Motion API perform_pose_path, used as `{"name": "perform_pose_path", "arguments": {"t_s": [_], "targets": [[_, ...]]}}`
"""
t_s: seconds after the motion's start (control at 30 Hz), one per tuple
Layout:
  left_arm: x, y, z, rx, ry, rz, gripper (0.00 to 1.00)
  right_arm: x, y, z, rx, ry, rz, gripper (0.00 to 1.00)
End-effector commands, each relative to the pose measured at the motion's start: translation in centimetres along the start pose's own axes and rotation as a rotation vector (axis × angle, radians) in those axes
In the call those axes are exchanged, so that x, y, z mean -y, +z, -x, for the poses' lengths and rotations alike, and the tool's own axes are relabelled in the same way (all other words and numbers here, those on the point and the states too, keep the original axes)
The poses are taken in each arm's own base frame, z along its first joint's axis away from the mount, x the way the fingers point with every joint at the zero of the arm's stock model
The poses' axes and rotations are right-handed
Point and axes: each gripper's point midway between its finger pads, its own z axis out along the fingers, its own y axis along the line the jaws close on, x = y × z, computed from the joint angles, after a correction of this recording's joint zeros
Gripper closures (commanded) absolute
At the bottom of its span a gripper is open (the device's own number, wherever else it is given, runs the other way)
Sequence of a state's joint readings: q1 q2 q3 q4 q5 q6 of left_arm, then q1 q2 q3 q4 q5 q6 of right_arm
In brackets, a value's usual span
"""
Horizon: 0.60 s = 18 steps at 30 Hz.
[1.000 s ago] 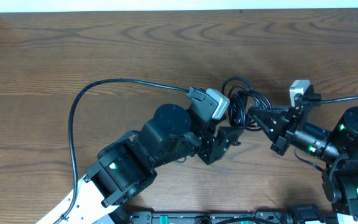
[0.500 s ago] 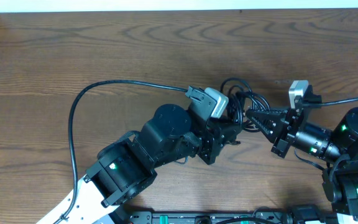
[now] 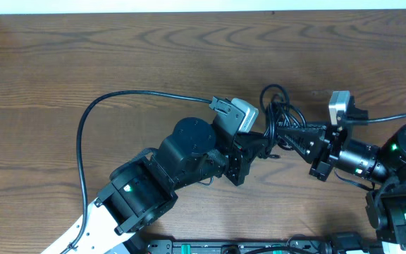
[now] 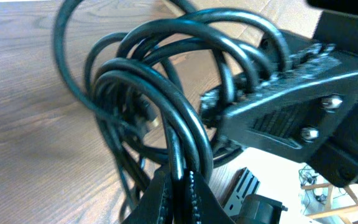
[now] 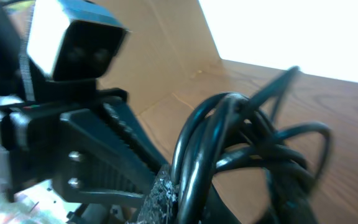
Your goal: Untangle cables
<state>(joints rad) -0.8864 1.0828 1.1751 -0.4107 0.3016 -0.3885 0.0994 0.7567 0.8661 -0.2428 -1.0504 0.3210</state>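
The cables (image 3: 282, 111) bunch in a knot between the arms — the left gripper (image 4: 180, 185) pinches one strand, the right gripper (image 5: 179, 196) clamps a strand, likely so opposing pulls can loosen them over the surface (image 3: 118, 56).

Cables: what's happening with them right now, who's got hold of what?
The cables are one tangled bundle near the middle of the table. The left gripper is shut on one loop of the bundle, and the right gripper is shut on it from the opposite side. The cords are looped through each other and not yet pulled apart.
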Motion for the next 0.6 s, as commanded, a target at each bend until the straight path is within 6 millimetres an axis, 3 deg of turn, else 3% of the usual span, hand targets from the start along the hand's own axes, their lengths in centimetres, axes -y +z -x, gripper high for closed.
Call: {"name": "perform_pose_path", "arguments": {"t_s": [0.0,0.27,0.47,0.57], "targets": [[0.3,0.2,0.6,0.009,0.012,-0.005,0.92,-2.7,-0.3,0.2,-0.014,-0.004,0.127,0.99],[0.0,1.5,0.6,0.0,-0.035,-0.007,0.92,-3.6,-0.4,0.8,-0.004,-0.027,0.169,0.99],[0.6,1.6,1.8,0.048,-0.058,-0.034,0.83,-3.8,-0.5,0.7,-0.01,-0.029,0.183,0.99],[0.7,1.5,2.0,0.055,-0.057,-0.037,0.69,-3.8,-0.5,0.7,-0.011,-0.028,0.184,0.99]]}}
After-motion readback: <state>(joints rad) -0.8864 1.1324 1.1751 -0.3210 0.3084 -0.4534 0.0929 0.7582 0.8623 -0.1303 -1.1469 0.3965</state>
